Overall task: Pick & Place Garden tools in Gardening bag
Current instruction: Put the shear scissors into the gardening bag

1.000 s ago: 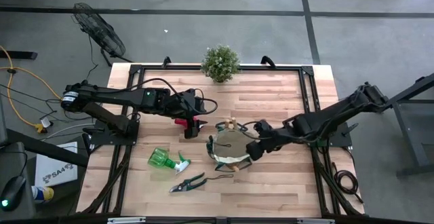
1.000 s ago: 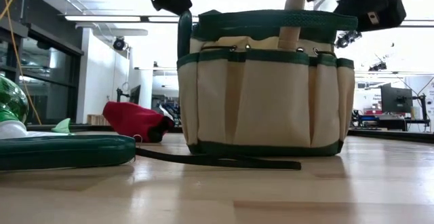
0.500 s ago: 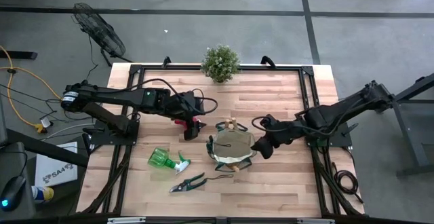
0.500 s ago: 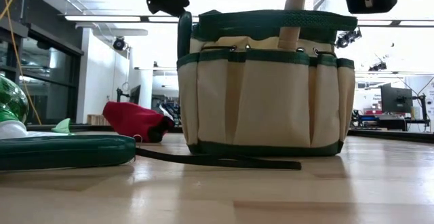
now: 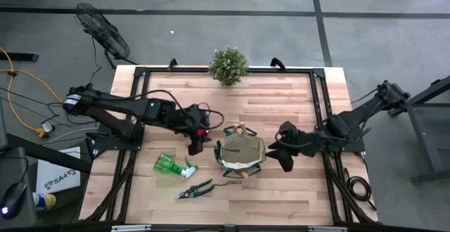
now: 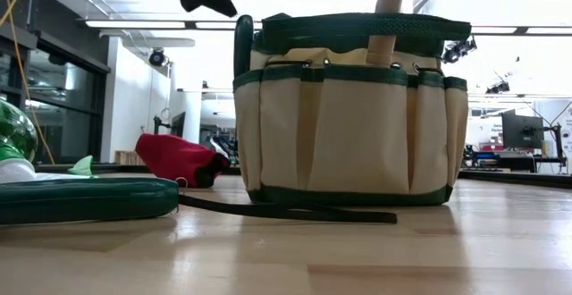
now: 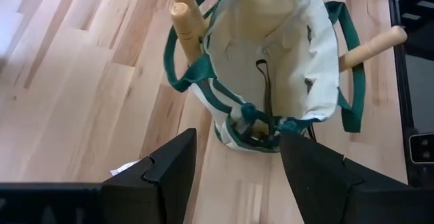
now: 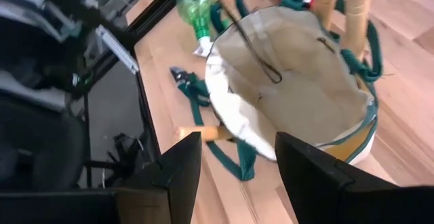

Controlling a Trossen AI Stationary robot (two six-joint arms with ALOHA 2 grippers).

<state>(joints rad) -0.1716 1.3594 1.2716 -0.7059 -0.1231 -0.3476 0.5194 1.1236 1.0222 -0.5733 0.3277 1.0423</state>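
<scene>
1. The round tan cloth bag with dark green trim (image 5: 241,155) sits in the middle of my table, its mouth open. Wooden handles (image 7: 186,15) poke out of its side pockets.
2. The red glove (image 6: 179,160) is mostly hidden under my left arm from above.
3. My left gripper (image 5: 195,145) hangs at the bag's 9 o'clock, fingers apart, holding nothing. My right gripper (image 5: 284,159) is at 3 o'clock, also open and empty.
4. The green spray bottle (image 5: 172,165) and green-handled pruners (image 5: 195,188) lie at the bag's 8 o'clock. The bushy potted plant (image 5: 228,65) stands at 12 o'clock.
</scene>
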